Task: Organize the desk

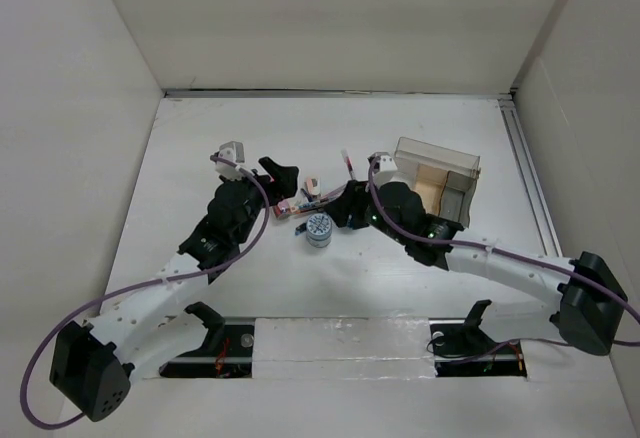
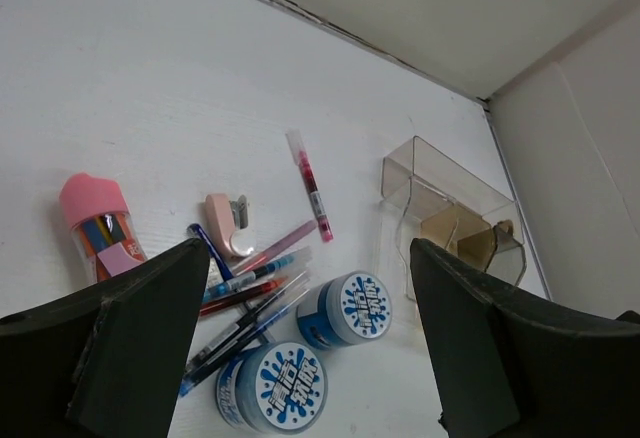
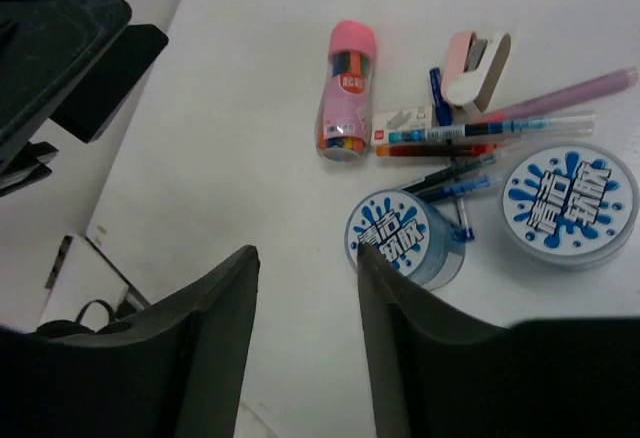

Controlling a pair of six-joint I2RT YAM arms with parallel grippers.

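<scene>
My left gripper (image 2: 305, 258) hung with its fingers spread wide and nothing between them, over a loose heap of pens (image 2: 250, 288). The pens lay on the large flat matte white desk (image 2: 140, 78), which stretched beneath both my arms to the white wall panels (image 1: 330, 18). My right gripper (image 3: 303, 258) was parted and empty too. Two round tubs with blue-and-white lids (image 2: 345, 308) sat just beside the pens, with a pink-capped clear tube of coloured pencils (image 2: 97, 228) and a small pink stapler (image 2: 228, 223) near them. The clear plastic compartment box (image 2: 450, 208) stood apart to the right.
</scene>
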